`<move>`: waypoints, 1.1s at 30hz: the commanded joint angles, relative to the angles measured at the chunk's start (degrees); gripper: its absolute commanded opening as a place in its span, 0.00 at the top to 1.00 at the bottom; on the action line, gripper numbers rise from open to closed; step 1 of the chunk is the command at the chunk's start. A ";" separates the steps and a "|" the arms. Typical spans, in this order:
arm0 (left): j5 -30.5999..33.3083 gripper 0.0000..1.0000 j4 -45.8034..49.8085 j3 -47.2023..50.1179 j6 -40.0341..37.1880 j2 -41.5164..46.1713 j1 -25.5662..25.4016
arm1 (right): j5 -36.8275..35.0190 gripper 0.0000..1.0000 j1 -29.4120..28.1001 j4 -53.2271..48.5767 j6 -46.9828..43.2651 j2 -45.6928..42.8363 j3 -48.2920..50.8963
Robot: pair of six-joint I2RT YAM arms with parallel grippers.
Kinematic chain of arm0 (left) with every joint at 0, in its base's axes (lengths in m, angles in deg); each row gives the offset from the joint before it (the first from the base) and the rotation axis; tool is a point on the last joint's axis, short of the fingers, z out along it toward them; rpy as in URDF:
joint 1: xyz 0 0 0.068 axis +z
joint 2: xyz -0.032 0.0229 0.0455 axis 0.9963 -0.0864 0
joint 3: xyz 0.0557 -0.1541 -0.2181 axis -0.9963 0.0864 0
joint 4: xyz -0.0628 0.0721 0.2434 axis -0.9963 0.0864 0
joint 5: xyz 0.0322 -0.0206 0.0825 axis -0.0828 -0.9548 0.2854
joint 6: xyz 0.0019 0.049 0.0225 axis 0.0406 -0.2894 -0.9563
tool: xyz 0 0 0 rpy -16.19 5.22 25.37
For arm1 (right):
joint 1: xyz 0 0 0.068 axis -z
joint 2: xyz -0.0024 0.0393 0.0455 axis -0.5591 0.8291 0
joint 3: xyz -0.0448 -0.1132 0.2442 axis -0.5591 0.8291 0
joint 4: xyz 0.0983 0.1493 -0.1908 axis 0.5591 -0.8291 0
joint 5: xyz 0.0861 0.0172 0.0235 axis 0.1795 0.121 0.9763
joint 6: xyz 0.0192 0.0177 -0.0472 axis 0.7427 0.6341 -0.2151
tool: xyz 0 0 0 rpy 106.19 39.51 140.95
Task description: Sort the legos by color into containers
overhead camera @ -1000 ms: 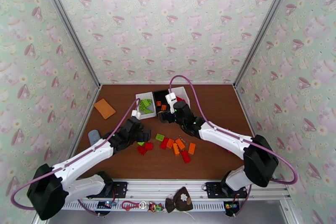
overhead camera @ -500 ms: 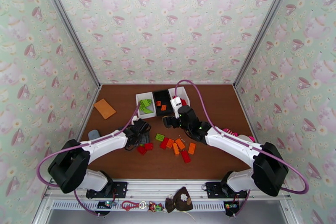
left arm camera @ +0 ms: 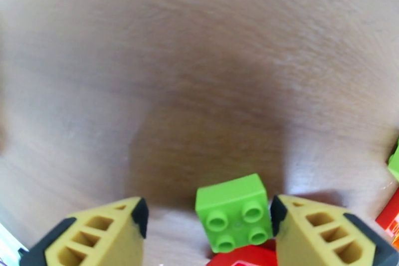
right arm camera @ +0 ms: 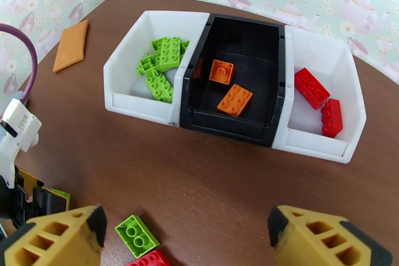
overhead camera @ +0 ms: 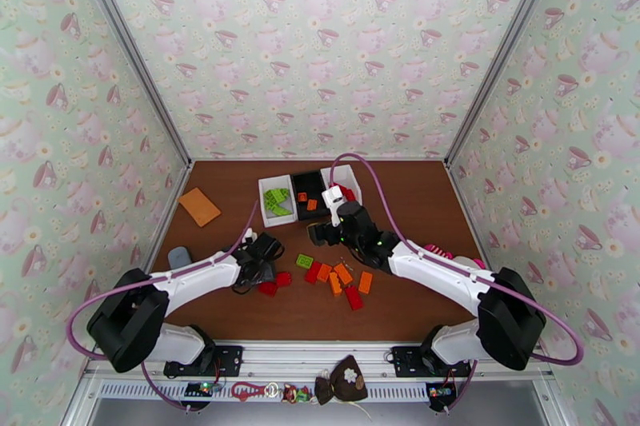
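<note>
From the right wrist view I see the three containers side by side. The left white bin holds several green legos, the black bin two orange ones, and the right white bin two red ones. The right tool hovers near them with its jaws wide apart and nothing between.

My left tool is down at the table, jaws apart around a loose green brick. One finger is right beside it and the other has a gap. More red and orange bricks lie loose nearby.

Since a second ago the left arm has folded down lower, and the right tool has backed off slightly from the bins. The loose pile looks unchanged.
</note>
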 commanded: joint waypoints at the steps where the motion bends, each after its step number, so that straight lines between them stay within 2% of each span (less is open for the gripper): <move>1: 0.80 0.43 1.57 0.89 1.76 1.16 -0.34 | 0.99 0.09 -0.28 0.34 0.30 0.63 -0.77; 12: 0.10 0.68 -0.28 0.23 0.90 -0.49 -0.29 | 0.86 0.09 -0.31 0.38 1.50 -0.74 0.09; 18: 0.61 0.69 1.94 -3.08 -1.77 2.48 -0.35 | 0.49 0.09 -0.34 0.24 2.21 -2.79 1.37; 24: 1.43 0.70 0.24 -10.19 -11.53 3.84 -0.23 | 0.15 0.09 -0.36 -0.03 2.90 -4.21 2.07; 33: 3.46 0.71 -5.04 -24.36 -18.56 -9.23 5.31 | 1.72 0.09 -0.37 1.14 3.28 -3.71 2.41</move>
